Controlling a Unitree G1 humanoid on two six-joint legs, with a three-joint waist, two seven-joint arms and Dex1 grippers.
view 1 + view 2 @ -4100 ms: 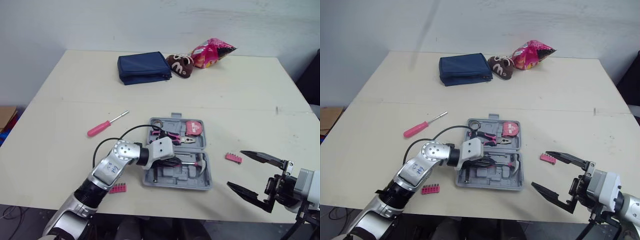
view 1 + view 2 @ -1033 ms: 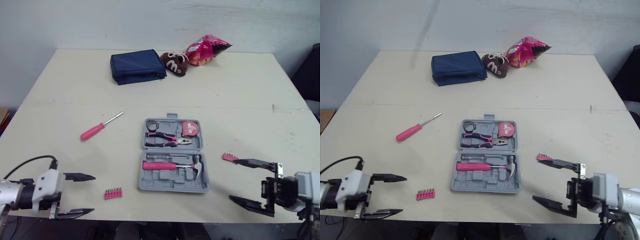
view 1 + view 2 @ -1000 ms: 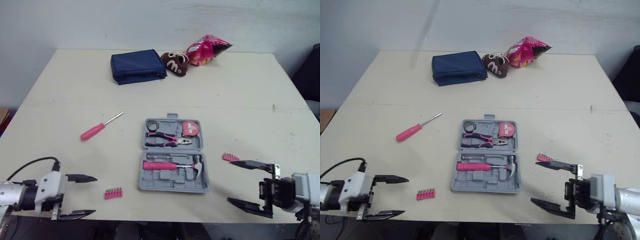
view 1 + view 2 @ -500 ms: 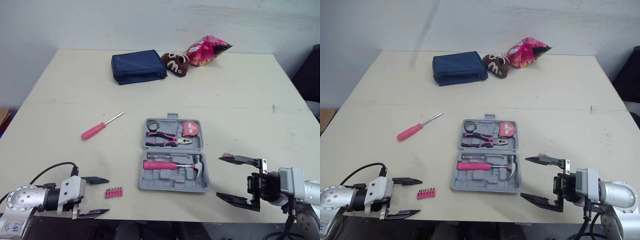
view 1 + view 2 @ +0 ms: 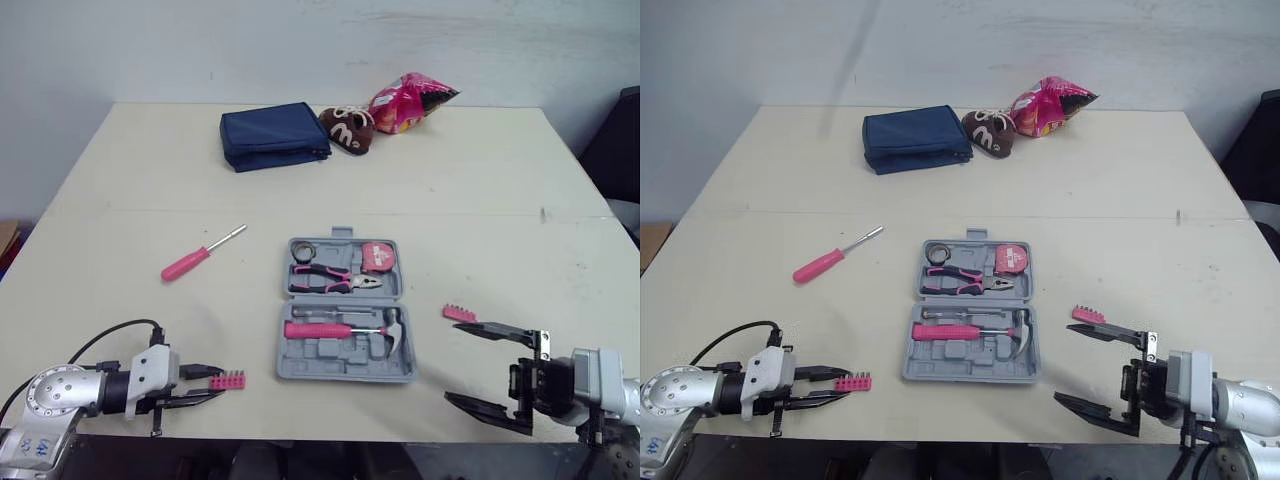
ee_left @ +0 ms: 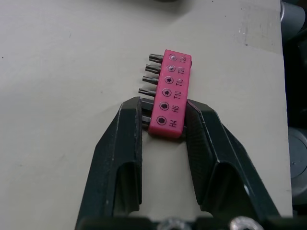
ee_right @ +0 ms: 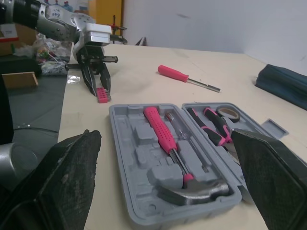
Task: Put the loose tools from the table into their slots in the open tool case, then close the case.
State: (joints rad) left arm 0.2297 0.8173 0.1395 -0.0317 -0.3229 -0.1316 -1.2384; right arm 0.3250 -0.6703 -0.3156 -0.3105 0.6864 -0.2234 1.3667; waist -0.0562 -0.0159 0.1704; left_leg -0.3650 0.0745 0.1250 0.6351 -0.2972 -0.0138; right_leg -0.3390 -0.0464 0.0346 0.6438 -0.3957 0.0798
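Both eye views look forward and down from above the near edge of the table (image 5: 480, 200), with the tool case (image 5: 346, 310) near their middle; they share nearly the whole tabletop. The left wrist view looks down from very close on the bit holder (image 6: 170, 91), which lies left of the tool case. The right wrist view looks low across the tool case from its right, sharing the case and bit holder with the eye views.
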